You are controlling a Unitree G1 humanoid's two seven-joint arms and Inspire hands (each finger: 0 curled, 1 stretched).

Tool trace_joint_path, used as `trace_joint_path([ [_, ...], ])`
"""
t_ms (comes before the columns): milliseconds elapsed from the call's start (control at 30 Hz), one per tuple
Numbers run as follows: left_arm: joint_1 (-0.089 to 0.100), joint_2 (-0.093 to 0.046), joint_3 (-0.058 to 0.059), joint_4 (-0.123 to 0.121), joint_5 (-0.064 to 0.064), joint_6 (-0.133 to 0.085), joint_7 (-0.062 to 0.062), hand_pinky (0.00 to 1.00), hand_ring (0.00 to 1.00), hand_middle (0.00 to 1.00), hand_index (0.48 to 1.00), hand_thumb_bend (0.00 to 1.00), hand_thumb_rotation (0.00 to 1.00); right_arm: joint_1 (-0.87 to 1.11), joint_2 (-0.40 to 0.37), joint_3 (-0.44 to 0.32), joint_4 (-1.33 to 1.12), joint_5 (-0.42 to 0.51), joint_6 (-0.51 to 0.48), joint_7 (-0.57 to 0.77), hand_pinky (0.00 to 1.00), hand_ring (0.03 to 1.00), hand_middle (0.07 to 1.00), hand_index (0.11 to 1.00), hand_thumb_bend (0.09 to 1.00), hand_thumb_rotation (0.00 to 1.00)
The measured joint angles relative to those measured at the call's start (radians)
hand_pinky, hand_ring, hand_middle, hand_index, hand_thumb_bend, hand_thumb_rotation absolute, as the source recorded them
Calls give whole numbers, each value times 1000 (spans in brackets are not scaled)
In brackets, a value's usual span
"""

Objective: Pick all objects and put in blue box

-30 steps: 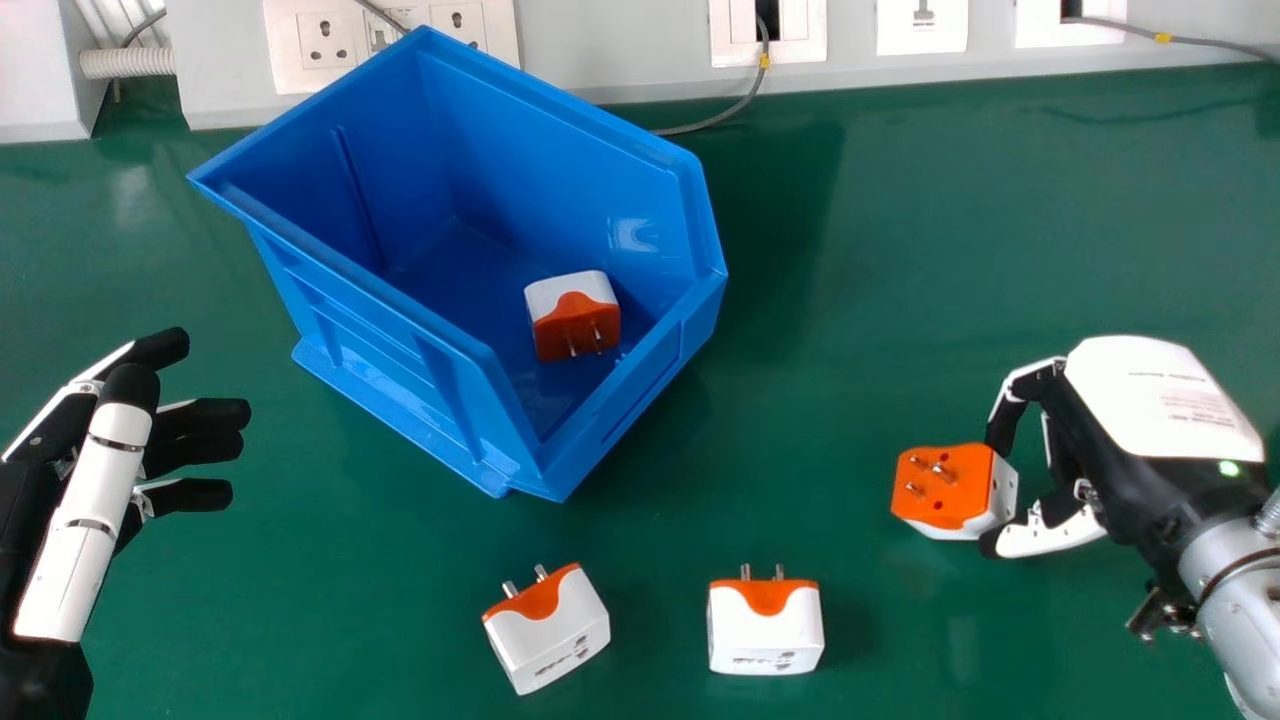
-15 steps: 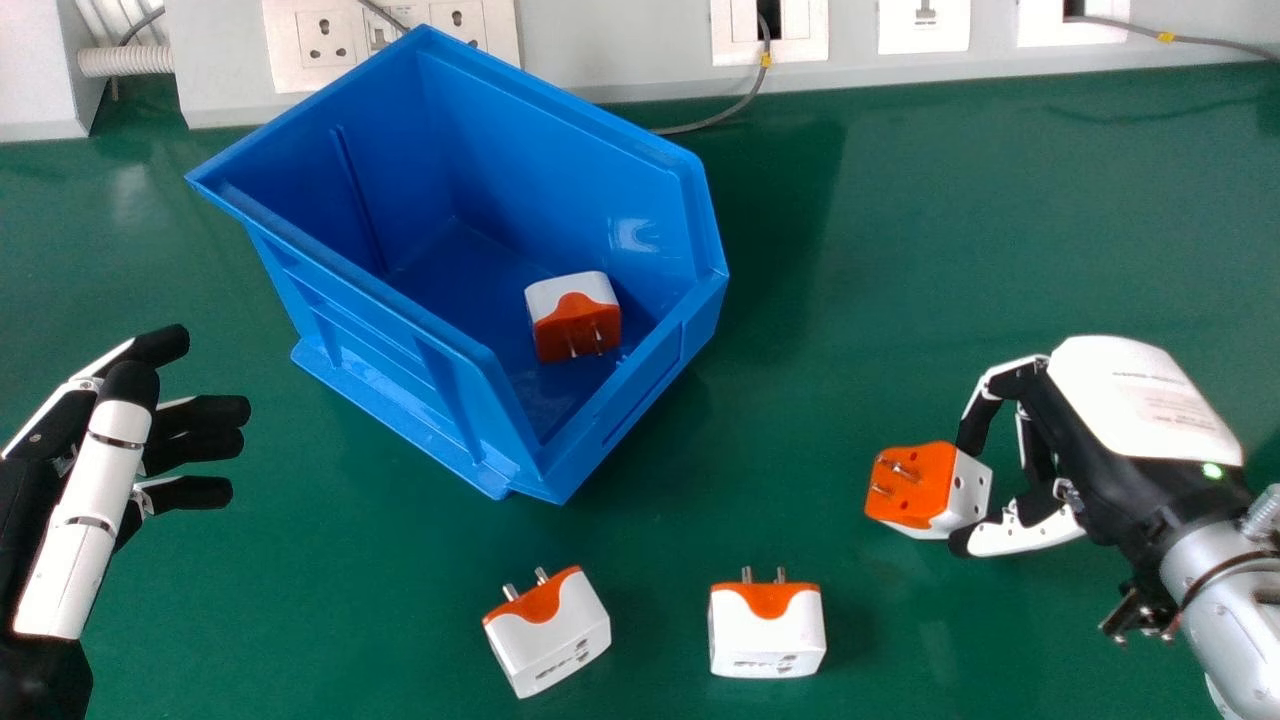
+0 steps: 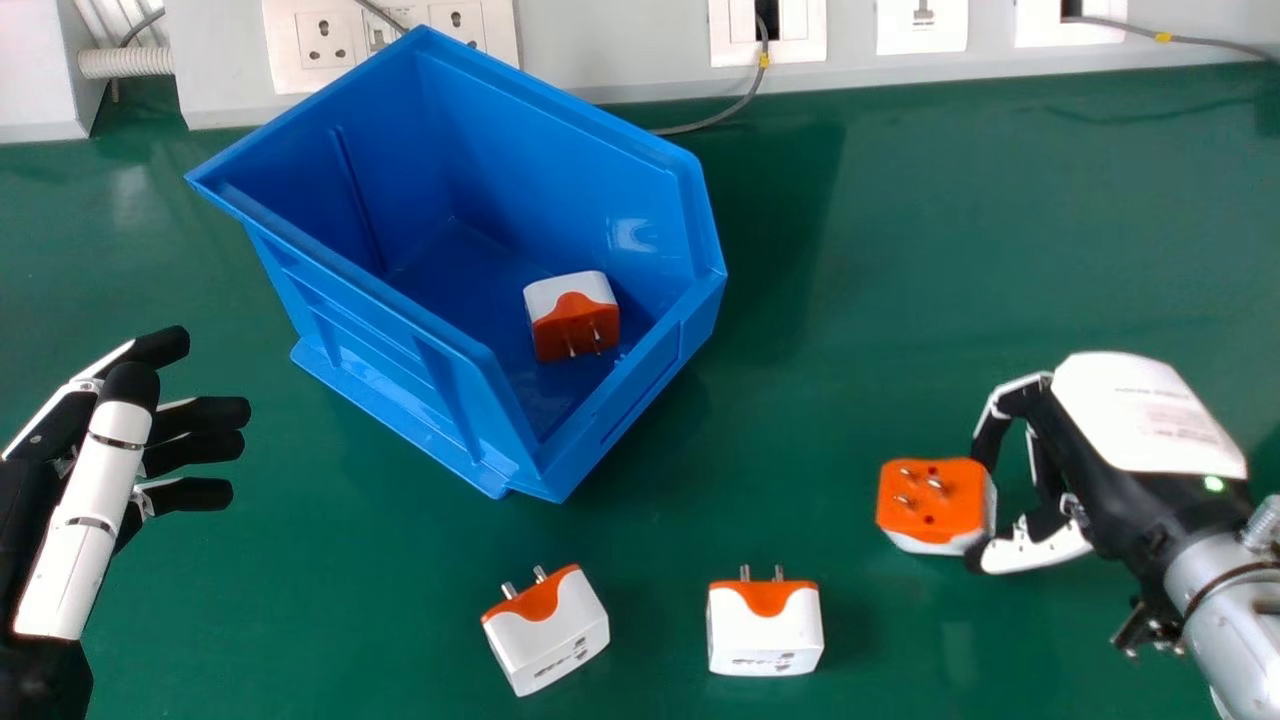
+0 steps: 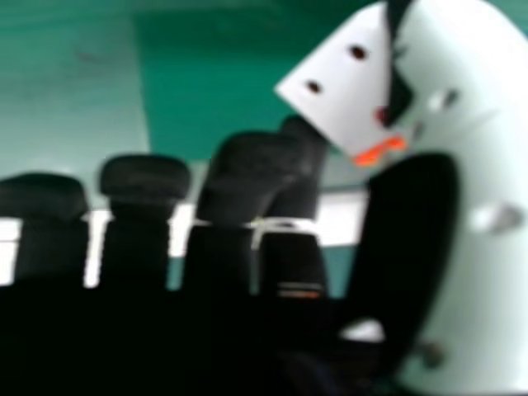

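At the right of the head view my right hand (image 3: 1110,470) is curled, pinching an orange and white adapter (image 3: 932,500), pins facing up. In the right hand view the adapter's white side (image 4: 342,87) touches the thumb, above my right hand's dark fingers (image 4: 247,177). The blue box (image 3: 400,350) holds one adapter (image 3: 575,316). Two more stand on the green table in front of it: a tilted adapter (image 3: 548,632) and a straight adapter (image 3: 764,628). My left hand (image 3: 95,480) is at the left edge, its fingers relaxed, holding nothing.
White wall sockets (image 3: 325,40) and a grey cable (image 3: 735,100) lie behind the box. Bare green table (image 3: 950,250) stretches between the box and my right hand.
My right hand and its adapter moved left, then slightly back right and nearer the front edge; the adapter's pins now tilt differently. The left hand has kept still.
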Motion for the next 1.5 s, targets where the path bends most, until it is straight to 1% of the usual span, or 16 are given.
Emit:
trace_joint_path([
  [133,0,0,0,0,0,0,0,621,692,690,832,466,890,-2,-1,11,13,-34,29,15,61,101,160,469,492,138],
  [200,0,0,0,0,0,0,0,621,692,690,832,464,890,-6,-2,20,13,-50,52,33,104,149,218,470,495,140],
  [233,0,0,0,0,0,0,0,621,692,690,832,464,890,-9,-2,22,12,-54,63,40,104,149,218,470,495,140],
  [300,0,0,0,0,0,0,0,620,691,690,832,462,890,-10,-2,26,4,-71,77,46,160,208,284,472,496,143],
  [333,0,0,0,0,0,0,0,620,691,690,832,462,890,-11,-2,27,1,-77,83,49,160,208,284,472,496,143],
  [467,0,0,0,0,0,1,0,620,691,690,832,461,891,-11,-2,29,-9,-88,89,62,270,320,397,479,498,148],
  [500,0,0,0,0,0,1,0,620,691,690,832,461,891,-10,-2,29,-11,-89,90,64,270,320,397,479,498,148],
  [600,0,0,0,0,0,2,0,620,691,690,832,461,891,-10,-2,31,-15,-90,90,65,332,389,456,483,498,150],
  [933,-4,0,0,0,0,2,0,620,691,690,832,462,891,-11,-2,36,-15,-91,87,71,373,437,505,488,499,152],
  [1000,-4,0,0,0,0,2,0,619,691,690,832,462,891,-11,-2,37,-15,-91,87,71,395,462,527,489,499,153],
  [1067,-4,0,0,0,0,2,0,619,691,689,832,462,891,-11,-2,37,-15,-90,87,74,436,519,583,491,500,155],
  [1100,-4,0,0,0,0,2,0,619,691,689,832,462,891,-11,-3,37,-15,-88,85,76,436,519,583,491,500,155],
  [1200,-4,0,0,0,0,2,0,619,691,689,832,462,891,-11,-11,37,-15,-82,65,82,500,601,670,611,527,223],
  [1233,-4,0,0,0,0,2,0,619,691,689,832,462,891,-11,-16,37,-14,-79,53,86,500,601,670,611,527,223],
  [1400,-5,0,0,0,0,2,0,618,690,689,832,463,891,-12,-38,37,-10,-67,13,114,622,736,793,748,559,251],
  [1500,-5,0,0,0,0,2,0,618,690,689,832,463,891,-15,-40,37,-9,-71,16,119,652,769,821,780,567,261],
])
